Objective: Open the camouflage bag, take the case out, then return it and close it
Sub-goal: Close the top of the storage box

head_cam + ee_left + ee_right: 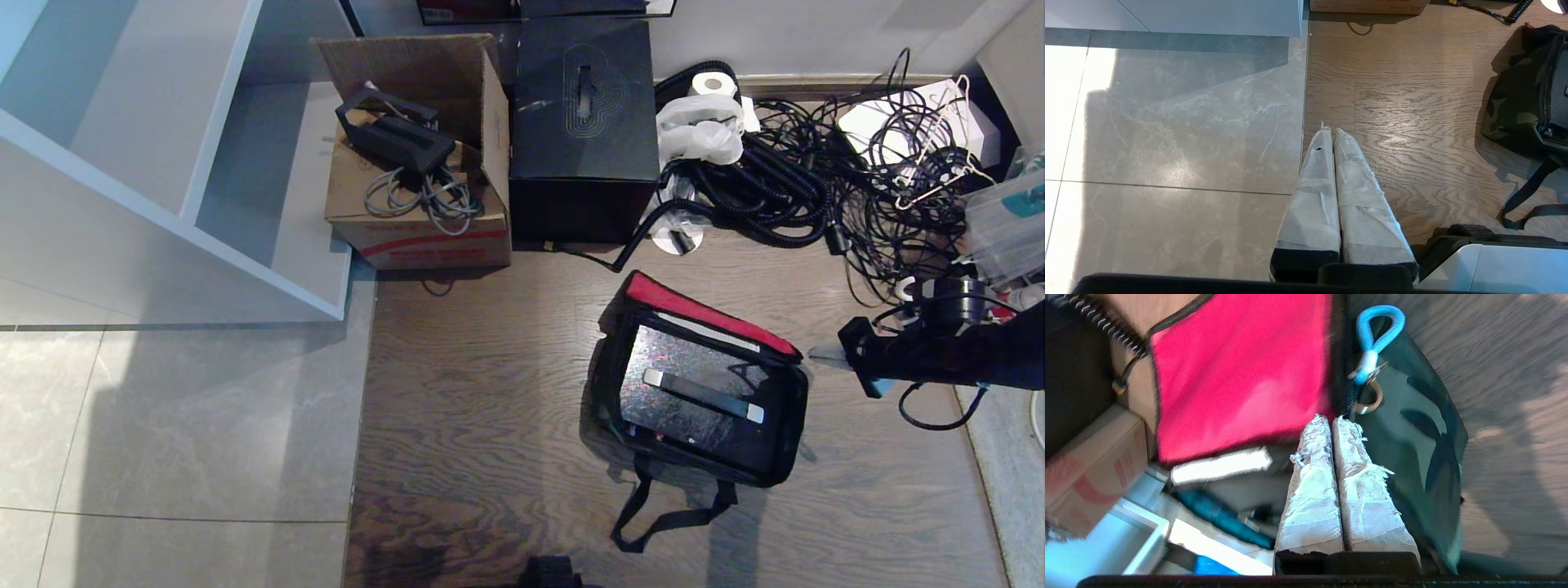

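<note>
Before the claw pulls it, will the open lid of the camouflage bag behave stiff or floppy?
Probably floppy: the camouflage bag looks like soft fabric, and its red-lined lid sags unevenly. It may fold when pulled. The case inside likely keeps the body from collapsing.

Camouflage bag (784,425) soft cloth, red lining; case (694,392) glittery, glossy; floor (473,392) grained wood.

Bright sun patch on the tiles (1126,134), motion-blurred right wrist view.
</note>
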`<state>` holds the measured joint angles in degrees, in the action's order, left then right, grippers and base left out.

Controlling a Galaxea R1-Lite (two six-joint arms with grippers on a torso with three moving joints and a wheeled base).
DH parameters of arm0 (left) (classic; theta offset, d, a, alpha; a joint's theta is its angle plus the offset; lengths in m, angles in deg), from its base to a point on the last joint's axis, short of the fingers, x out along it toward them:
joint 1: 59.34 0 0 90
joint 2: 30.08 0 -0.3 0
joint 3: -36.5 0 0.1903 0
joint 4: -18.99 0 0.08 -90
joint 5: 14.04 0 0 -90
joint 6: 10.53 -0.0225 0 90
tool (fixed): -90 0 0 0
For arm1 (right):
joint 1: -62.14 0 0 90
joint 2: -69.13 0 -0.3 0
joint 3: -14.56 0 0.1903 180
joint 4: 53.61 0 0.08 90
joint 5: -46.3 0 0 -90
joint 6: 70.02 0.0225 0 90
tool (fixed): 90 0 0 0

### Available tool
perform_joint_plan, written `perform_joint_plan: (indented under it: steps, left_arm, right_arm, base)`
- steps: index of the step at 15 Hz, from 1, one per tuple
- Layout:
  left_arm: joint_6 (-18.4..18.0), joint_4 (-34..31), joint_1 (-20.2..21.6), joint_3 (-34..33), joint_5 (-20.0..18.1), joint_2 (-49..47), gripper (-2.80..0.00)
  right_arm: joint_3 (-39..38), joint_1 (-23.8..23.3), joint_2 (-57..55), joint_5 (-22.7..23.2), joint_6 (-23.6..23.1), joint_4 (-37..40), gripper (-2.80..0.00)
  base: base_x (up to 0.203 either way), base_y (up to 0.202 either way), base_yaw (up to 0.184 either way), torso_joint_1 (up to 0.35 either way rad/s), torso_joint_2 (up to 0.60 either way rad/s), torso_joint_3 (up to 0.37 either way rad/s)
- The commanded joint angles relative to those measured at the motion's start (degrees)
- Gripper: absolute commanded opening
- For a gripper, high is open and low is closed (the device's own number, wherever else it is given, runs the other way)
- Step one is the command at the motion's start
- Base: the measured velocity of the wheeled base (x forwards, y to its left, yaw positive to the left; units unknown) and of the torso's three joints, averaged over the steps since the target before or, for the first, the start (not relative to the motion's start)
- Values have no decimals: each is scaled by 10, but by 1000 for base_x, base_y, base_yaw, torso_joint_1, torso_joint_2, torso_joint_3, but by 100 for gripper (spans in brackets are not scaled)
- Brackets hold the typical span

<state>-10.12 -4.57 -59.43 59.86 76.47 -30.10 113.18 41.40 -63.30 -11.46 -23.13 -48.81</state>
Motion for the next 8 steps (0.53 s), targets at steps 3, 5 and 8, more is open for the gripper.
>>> perform_joint_plan:
  steps: [3,5,8]
  left_arm:
    - [0,0,0,0,0,0,-280]
    - [0,0,0,0,0,0,-280]
    - [0,0,0,0,0,0,-280]
  right_arm:
    - [99,-4,-88,-3,115,-5,-280]
    - [133,-13,-94,13,140,-3,-280]
    - [151,-21,-109,48,141,-6,-280]
  base:
    - [0,0,0,0,0,0]
    - [0,0,0,0,0,0]
    - [0,0,0,0,0,0]
